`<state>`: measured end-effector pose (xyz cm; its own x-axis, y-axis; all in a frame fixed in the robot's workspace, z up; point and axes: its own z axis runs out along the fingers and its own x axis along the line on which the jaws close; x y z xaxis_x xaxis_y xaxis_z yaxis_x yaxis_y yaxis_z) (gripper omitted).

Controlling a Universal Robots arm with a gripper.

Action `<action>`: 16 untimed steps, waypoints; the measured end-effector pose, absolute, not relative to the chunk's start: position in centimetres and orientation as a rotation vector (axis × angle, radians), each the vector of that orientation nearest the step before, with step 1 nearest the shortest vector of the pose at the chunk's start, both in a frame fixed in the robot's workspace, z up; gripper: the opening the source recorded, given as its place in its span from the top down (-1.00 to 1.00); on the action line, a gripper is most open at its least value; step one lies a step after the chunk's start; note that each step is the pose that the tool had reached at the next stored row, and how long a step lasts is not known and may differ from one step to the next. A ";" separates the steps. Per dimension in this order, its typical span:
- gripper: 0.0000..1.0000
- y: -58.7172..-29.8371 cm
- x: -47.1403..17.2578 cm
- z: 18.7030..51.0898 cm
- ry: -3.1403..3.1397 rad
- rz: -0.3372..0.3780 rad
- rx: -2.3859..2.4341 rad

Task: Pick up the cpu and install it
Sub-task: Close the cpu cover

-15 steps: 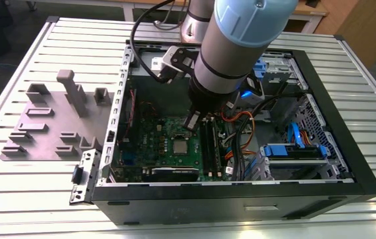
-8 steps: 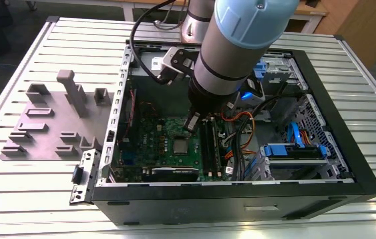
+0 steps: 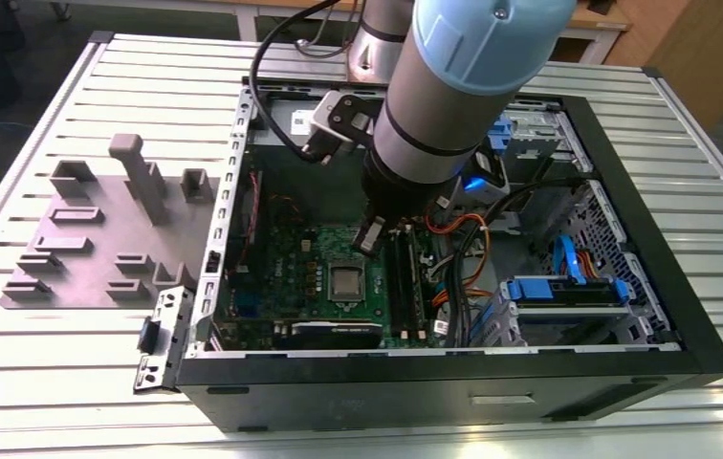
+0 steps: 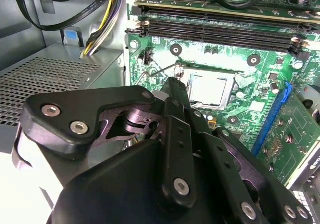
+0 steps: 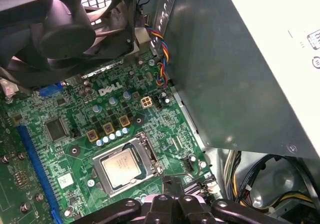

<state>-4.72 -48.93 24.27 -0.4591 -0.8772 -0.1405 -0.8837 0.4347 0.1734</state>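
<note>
CPU seated flat in socket on green motherboard, pale metal top showing, framed by silver bracket; also seen in second wrist view and, small, in exterior view. End effector lowered inside open computer case, just above board, near socket and slightly off to one side of it, not touching chip. Fingers pressed together to a narrow tip in second wrist view, nothing pinched between them. Tip close beside thin wire lever at socket edge; contact with lever impossible to tell. Memory slots running along board beyond socket. Black fan overhead in first wrist view, coloured wires alongside. Case resting on slatted metal worktop; grey fixture plate with upright blocks toward exterior view's left, well apart from case interior.
</note>
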 end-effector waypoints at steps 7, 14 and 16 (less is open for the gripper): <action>0.79 -48.9 -4.7 24.3 2.635 0.347 -1.621; 0.79 -49.2 -5.0 24.3 2.607 0.348 -1.673; 0.79 -49.4 -5.1 24.3 2.599 0.348 -1.686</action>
